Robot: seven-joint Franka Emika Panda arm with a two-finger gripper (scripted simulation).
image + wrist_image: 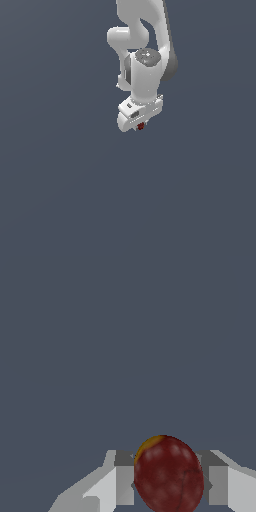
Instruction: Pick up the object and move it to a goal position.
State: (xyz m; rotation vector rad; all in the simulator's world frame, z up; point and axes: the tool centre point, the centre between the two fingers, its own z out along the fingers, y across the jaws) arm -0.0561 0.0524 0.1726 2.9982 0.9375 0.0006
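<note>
Wrist view shows the dark red ball (pixel 169 476), slightly egg-shaped, long axis upright, clamped between the jaws.

White Panda arm with grey joints

The arm (pixel 145 60) has smooth, rounded white links, a dark grey disc cap at one joint and a grey band down its rear edge. The gripper (pixel 139 125) is a blocky white body with pale grey, flat-faced fingers (pixel 120 483).

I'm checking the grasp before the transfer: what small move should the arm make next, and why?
Probably start carrying toward the goal, jaws kept closed: the dark red ball sits between the gripper fingers in the wrist view. No goal marker is visible.
</note>
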